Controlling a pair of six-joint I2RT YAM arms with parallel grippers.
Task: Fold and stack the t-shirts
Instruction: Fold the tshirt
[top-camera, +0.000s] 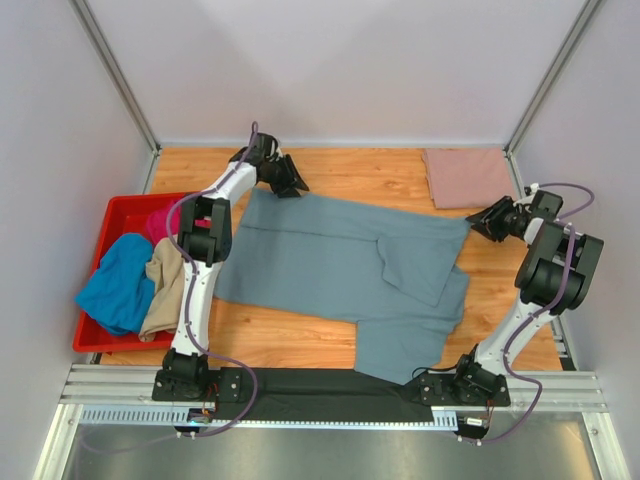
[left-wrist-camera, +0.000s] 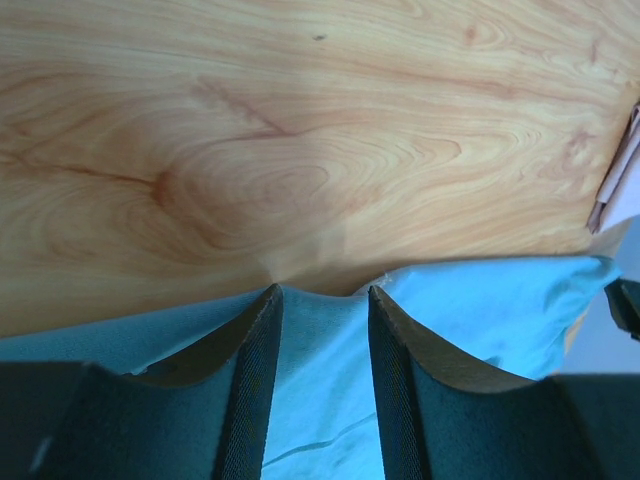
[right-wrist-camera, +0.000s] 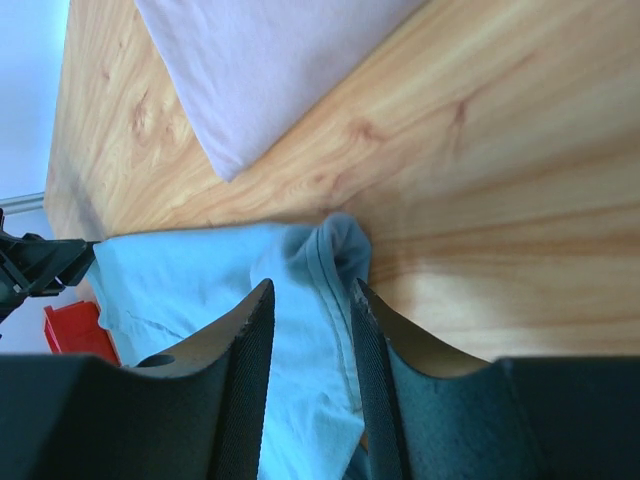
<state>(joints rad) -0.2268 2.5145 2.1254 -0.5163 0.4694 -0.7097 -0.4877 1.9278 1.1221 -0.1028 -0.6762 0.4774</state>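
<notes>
The large slate grey-blue t-shirt (top-camera: 340, 265) lies spread on the wooden table. My left gripper (top-camera: 290, 185) is at its far edge, in from the left corner. In the left wrist view, the left gripper (left-wrist-camera: 320, 290) has its jaws a little apart, straddling the flat cloth edge (left-wrist-camera: 480, 300). My right gripper (top-camera: 478, 224) is at the far right corner. In the right wrist view, the right gripper (right-wrist-camera: 310, 285) has its jaws a little apart around a bunched hem (right-wrist-camera: 335, 250). The folded dusty-pink shirt (top-camera: 465, 177) lies at the back right, and it also shows in the right wrist view (right-wrist-camera: 270, 60).
A red plastic bin (top-camera: 110, 215) stands at the left with bright blue (top-camera: 115, 285), magenta (top-camera: 160, 220) and beige (top-camera: 165, 290) shirts in it. Pale walls and metal posts close in the table. A metal rail runs along the near edge.
</notes>
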